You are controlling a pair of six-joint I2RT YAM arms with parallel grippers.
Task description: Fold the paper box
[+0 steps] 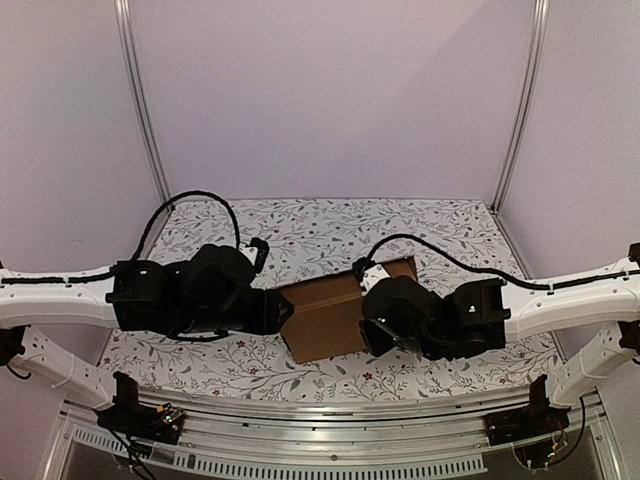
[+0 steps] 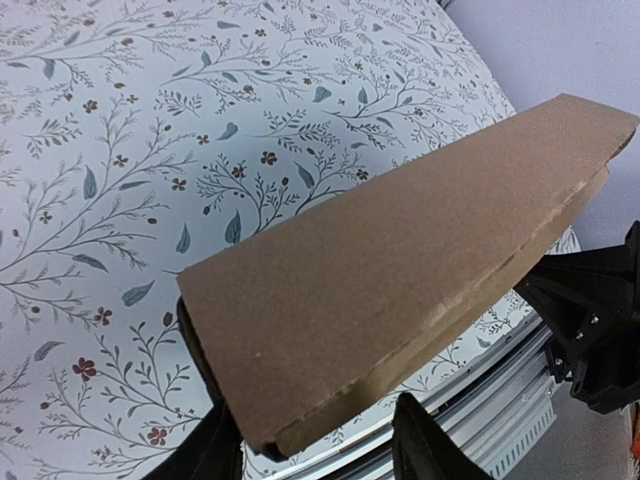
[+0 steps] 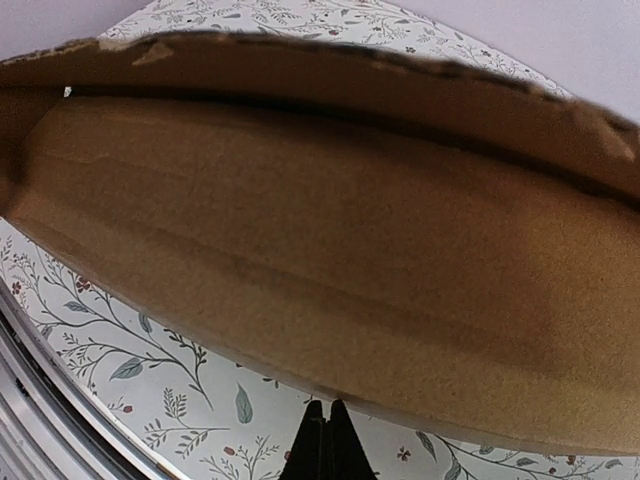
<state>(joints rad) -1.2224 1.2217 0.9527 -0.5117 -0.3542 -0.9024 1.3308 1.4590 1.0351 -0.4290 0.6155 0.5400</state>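
The paper box (image 1: 325,318) lies at the middle of the flowered table (image 1: 300,225), already a brown mailer shape with raised walls, with one flap standing at its 1 o'clock corner. My left gripper (image 1: 280,310) sits at the box's 9 o'clock end and my right gripper (image 1: 370,325) at its 3 o'clock end.

In the left wrist view the fingers (image 2: 420,445) stand apart with the near corner of the cardboard between them. One finger is against the edge and the other shows a gap, so I read no clamp there. In the right wrist view the fingertips (image 3: 325,440) are pressed together on nothing, just below the box's long side.

I judge the box light and stiff across its panels but ready to hinge at every score line. The corrugated edges should crush under a hard pinch, and the matte surface should give fair grip. I would take it by a panel edge close to a fold, not by a thin tab.

From overhead both arms cover the box's ends, so I cannot tell whether the side tabs are tucked. The right wrist view is filled with blurred cardboard and a dark slit under the upper layer. I cannot say whether those fingertips touch the box.
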